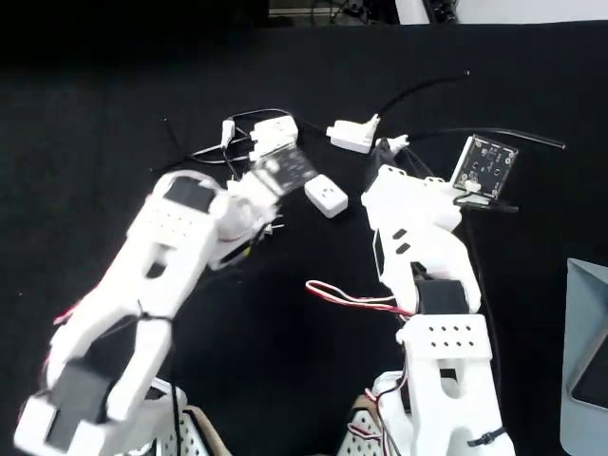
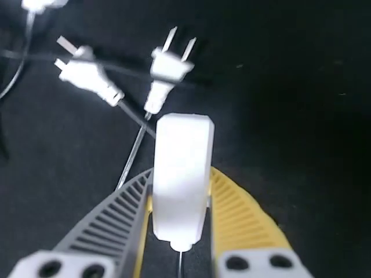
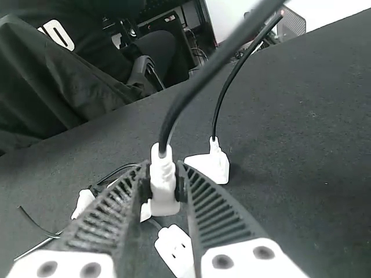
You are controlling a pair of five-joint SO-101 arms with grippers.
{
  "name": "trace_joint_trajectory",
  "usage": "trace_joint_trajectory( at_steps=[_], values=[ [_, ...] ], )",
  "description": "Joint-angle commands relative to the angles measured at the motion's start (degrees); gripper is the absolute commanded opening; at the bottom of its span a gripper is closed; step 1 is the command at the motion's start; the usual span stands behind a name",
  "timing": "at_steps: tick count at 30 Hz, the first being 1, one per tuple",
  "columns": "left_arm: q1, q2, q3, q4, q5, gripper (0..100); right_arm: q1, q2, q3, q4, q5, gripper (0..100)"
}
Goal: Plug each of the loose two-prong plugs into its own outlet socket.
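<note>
Pinching white plug (image 3: 164, 194) in right gripper (image 3: 164, 171)

My left arm (image 1: 161, 256), my right arm (image 1: 427, 252): white printed shells, blocky, rounded edges. Black servo blocks (image 1: 439, 293) set in joints. Rows of small round holes (image 1: 454, 337) across shells. Red-and-white wire loop (image 1: 347, 296) beside right arm. Dark circuit boards (image 1: 484, 166) at wrists. My left fingers (image 2: 110, 223): ribbed, one grey, one yellow. My right fingers (image 3: 113, 223): ribbed, both black. White finger bases (image 3: 64, 269), paired screw holes.
</note>
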Motion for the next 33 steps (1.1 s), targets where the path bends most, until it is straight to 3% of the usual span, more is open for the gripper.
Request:
trace_joint_trajectory(
  at_steps=[1,7,11,17,22,26,33],
  values=[
    [-4.4,-6.9,12.7,-11.9,-0.5,5,-1.5,0.1,-0.2,-1.0,-0.4,1.3],
    [-5.4,-7.0,21.4,-20.9,-0.1,11,-1.6,0.1,-0.2,-1.0,-0.4,1.3],
    [-5.8,-11.1,22.8,-18.3,0.4,20,-1.6,0.2,0.0,-1.0,-0.3,1.3],
    [-5.9,-26.3,22.8,-9.8,1.6,21,-1.6,0.2,0.0,-1.0,-0.3,1.4],
    [-13.1,-37.2,22.9,-10.9,6.7,21,-1.7,0.2,0.0,-1.0,-0.3,1.4],
    [-17.5,-35.0,26.2,-16.5,6.7,21,-1.7,0.2,0.0,-1.0,-0.3,1.4],
    [-17.4,-20.8,27.6,-26.4,6.9,21,-1.7,0.2,0.0,-1.0,-0.3,1.4]
  ],
)
